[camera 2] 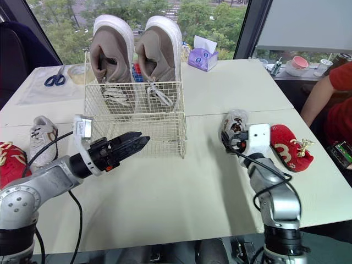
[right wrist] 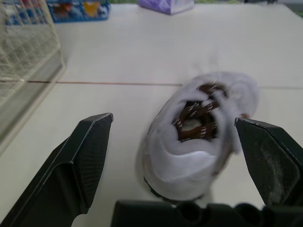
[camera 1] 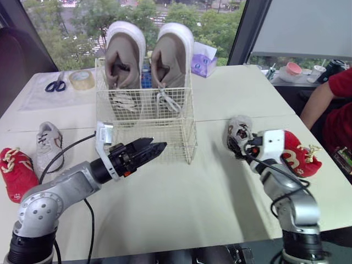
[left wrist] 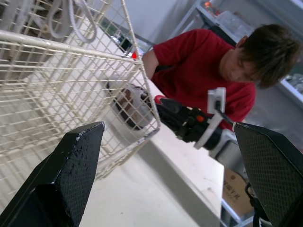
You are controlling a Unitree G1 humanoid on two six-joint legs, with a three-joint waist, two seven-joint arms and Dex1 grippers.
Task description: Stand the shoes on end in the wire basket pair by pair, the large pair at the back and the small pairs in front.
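Right wrist view is showing the right end effector (right wrist: 173, 122) with its two black fingers spread wide on either side of a small white shoe with brown laces (right wrist: 189, 156), which is lying unclamped on the pale worktop (right wrist: 118, 61). The left end effector (camera 1: 158, 147) is hovering with its fingers likewise apart, just in front of the cream wire basket (camera 1: 181, 140). A red fabric shoe (camera 1: 300, 157) is lying just beside the right arm. Over on the left, another red shoe (camera 1: 15, 170) and a small grey-white sneaker (camera 1: 48, 144) are resting side by side. A large beige pair with white soles (camera 1: 124, 58) is standing on end at the basket's back. Beyond it, blue-handled scissors (camera 1: 55, 85), a tape roll (camera 1: 81, 80) and a purple tissue box (camera 1: 203, 63) are lying on the worktop, and a person in a red shirt (camera 1: 341, 104) is sitting at the right edge.
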